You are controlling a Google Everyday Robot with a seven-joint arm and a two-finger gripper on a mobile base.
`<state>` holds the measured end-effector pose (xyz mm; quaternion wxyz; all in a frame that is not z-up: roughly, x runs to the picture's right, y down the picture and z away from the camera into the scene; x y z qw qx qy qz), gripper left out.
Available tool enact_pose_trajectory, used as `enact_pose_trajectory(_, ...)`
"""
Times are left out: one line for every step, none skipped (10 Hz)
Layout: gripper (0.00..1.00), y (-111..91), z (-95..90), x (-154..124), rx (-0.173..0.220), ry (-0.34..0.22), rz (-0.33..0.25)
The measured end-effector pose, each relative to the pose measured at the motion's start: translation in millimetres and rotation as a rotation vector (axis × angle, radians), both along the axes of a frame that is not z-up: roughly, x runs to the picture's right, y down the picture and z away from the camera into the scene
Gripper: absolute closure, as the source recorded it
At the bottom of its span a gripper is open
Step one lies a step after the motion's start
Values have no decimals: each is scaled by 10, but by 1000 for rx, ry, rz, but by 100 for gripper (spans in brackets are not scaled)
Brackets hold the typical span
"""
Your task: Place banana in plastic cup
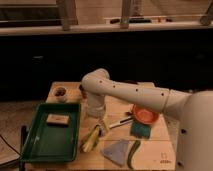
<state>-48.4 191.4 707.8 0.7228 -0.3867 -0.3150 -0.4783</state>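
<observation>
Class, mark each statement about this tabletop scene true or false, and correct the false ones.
1. The green tray holds a small tan block. True.
2. The banana lies inside the green tray. False: it lies on the table, right of the tray.
3. The orange bowl sits on the right part of the table. True.
4. The pincer is raised high above the table. False: it is low, just above the banana's upper end.
5. The small pale cup stands at the table's front edge. False: it stands at the back left corner.
</observation>
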Motion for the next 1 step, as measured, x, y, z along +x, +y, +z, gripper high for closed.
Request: enact_pose_trajectory(20, 0, 0, 0, 0, 0, 0)
